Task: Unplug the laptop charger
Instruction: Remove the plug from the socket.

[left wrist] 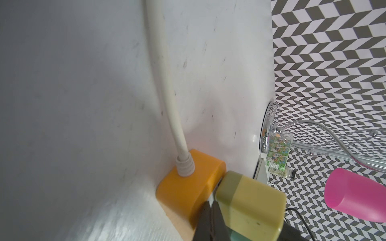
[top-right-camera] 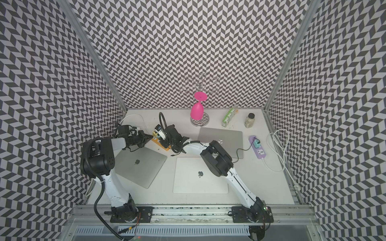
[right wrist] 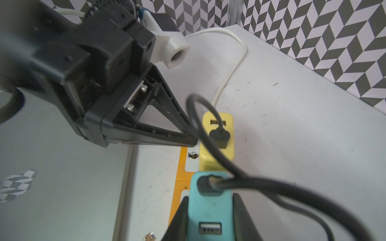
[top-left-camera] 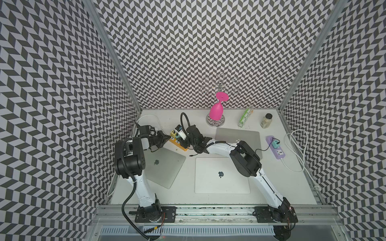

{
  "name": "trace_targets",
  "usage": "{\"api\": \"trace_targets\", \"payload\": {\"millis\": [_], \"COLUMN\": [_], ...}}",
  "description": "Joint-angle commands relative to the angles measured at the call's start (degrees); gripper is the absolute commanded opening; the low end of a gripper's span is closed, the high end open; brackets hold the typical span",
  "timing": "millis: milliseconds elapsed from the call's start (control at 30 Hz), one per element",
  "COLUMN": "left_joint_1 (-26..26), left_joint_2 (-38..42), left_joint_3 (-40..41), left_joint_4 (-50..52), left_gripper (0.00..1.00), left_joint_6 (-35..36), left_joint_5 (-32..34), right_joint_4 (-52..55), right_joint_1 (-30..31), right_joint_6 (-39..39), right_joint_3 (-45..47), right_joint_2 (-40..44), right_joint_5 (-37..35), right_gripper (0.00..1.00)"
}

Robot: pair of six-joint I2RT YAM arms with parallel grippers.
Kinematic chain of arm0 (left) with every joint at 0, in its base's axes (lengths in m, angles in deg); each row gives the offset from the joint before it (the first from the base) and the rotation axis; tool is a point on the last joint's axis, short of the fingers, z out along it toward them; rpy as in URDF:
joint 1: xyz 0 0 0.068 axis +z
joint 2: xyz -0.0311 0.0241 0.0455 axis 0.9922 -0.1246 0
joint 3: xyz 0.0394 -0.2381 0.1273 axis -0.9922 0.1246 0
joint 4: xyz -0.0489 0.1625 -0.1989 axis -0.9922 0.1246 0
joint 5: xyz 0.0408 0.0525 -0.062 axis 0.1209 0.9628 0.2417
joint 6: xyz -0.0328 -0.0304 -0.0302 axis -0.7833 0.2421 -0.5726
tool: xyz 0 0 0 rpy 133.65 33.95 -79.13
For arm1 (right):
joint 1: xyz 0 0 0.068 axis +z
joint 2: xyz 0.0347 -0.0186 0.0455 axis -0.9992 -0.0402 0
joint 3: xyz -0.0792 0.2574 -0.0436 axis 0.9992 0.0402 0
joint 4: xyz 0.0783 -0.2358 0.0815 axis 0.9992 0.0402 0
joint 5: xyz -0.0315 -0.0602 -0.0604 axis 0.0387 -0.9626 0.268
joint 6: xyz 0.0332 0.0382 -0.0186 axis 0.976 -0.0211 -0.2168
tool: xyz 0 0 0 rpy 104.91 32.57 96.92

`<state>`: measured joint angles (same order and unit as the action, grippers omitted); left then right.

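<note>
Orange plastic marks the power strip (top-left-camera: 178, 145), which lies toward the back of the desk (top-left-camera: 271, 187), left of centre, between the two arms in both top views. A white cable (left wrist: 167, 83) enters one end of the strip (left wrist: 183, 187). Two chargers stand side by side on it: a yellow charger (right wrist: 206, 158) nearer that cable end and a teal charger (right wrist: 208, 212) next to it, each with a black cable (right wrist: 271, 187) plugged into its top face. The right jaws are set against opposite sides of the teal charger, gripping it; whether its pins are seated in the strip cannot be told. The left jaws are closed to a point, their tips at the strip just beside the yellow charger (left wrist: 250, 200). Three closed laptops lie on the desk: a silver laptop (top-left-camera: 165, 164) under the left arm, a white laptop (top-left-camera: 221, 175) at centre, and a grey laptop (top-left-camera: 238, 135) behind the right arm. A purple power strip (top-left-camera: 276, 147) lies at the right, well apart from the orange one. A pink goblet (top-left-camera: 216, 111) hangs inverted on a wire rack (top-left-camera: 215, 123) at the back.
</note>
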<state>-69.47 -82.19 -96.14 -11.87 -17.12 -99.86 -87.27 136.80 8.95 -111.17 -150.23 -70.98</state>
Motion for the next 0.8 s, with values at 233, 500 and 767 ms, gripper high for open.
{"api": "trace_targets", "payload": {"millis": [233,500,767], "left_joint_1": [-0.46,-0.45,-0.62], "left_joint_2": [-2.25,-2.36,-2.36], "left_joint_3": [1.34,1.96,2.74], "left_joint_4": [1.66,1.65,1.65], "left_gripper": [0.0,0.0,0.0], "left_joint_6": [1.43,1.78,2.2], "left_joint_5": [3.35,3.56,3.56], "right_joint_4": [-7.31,-7.21,-8.76], "right_joint_1": [0.11,0.5,-0.55], "right_joint_6": [3.22,1.68,5.04], "right_joint_3": [2.91,2.61,4.1], "right_joint_2": [2.91,3.11,4.22], "right_joint_5": [0.62,0.04,1.31], "right_gripper": [0.14,0.09,0.06]}}
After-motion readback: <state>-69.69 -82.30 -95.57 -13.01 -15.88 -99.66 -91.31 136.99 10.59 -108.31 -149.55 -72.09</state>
